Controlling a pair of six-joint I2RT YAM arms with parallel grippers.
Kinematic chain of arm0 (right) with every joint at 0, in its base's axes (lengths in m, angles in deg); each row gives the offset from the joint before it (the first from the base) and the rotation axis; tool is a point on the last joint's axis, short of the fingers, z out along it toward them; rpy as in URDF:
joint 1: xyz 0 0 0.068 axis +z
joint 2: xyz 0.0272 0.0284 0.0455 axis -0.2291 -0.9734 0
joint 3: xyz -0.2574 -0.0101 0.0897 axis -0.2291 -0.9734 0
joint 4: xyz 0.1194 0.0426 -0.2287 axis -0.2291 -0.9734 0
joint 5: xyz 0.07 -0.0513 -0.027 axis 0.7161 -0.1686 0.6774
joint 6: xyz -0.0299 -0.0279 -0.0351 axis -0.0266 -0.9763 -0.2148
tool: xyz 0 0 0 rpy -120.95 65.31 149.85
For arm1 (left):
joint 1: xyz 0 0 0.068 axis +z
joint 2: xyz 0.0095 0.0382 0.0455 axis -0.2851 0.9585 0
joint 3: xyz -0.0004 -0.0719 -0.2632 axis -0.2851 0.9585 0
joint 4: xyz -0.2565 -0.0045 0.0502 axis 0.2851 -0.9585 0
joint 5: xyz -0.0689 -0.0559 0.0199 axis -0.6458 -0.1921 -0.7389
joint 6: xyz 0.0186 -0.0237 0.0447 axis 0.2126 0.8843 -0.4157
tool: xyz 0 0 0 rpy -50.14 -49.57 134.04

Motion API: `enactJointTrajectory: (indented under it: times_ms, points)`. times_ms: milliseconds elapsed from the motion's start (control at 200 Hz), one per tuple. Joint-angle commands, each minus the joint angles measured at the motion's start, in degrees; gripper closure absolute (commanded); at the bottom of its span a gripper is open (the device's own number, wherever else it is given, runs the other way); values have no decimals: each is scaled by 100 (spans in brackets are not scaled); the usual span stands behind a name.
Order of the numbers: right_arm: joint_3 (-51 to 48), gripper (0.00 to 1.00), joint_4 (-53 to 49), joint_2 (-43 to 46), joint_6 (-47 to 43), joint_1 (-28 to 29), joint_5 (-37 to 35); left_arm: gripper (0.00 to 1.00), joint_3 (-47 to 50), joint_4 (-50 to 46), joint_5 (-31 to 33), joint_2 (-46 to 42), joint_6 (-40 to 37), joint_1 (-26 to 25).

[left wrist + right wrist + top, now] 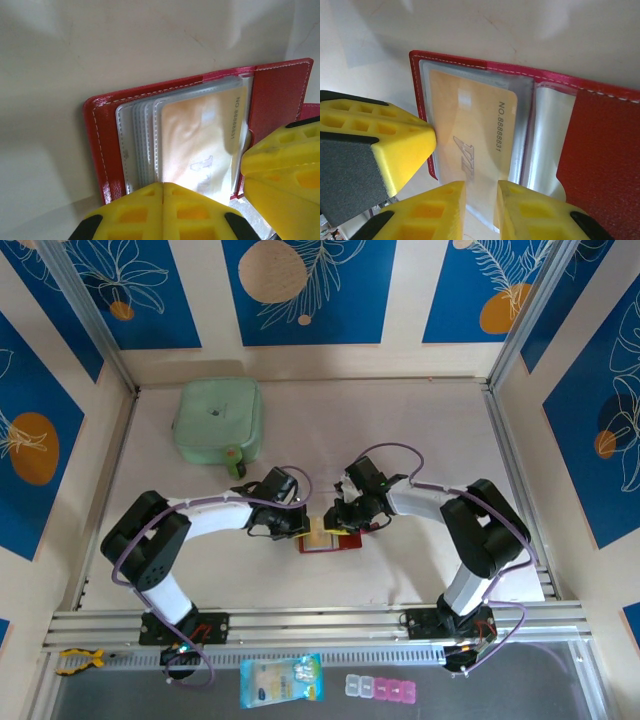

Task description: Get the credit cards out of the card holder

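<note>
The red card holder (340,543) lies open on the table between both arms. In its greyish clear pockets (137,145) sits a yellow-orange credit card (470,130), also seen as the card (200,135) in the left wrist view. My left gripper (164,185) is shut, with its tips pressed on the near edge of the pockets. My right gripper (480,187) hovers over the card's near end, its jaws a narrow gap apart with the card showing between them. The left gripper's finger (385,145) sits at the red cover's (605,150) left edge.
A pale green pouch (220,420) lies at the back left. In front of the rail are a blue-and-clear packet (282,680), a row of pink-and-clear boxes (380,687) and a yellow clamp (78,660). Walls enclose the table on three sides.
</note>
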Motion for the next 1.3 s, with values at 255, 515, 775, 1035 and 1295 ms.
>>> enactJointTrajectory:
  times_ms: [255,515,775,1035,1295]
  points:
    - [-23,78,-26,-206,-13,-18,200,96,37,-224,77,64,-93,-11]
    - [-15,77,-390,96,26,-35,-341,96,46,-274,85,56,-126,-6]
    - [78,77,-539,250,-28,-44,-352,96,22,-281,97,8,-124,-2]
    - [6,77,-340,449,-27,-76,-162,97,-303,-421,29,-155,-175,2]
    - [-54,77,-8,325,-7,-115,47,98,-296,-324,-164,-162,-74,-150]
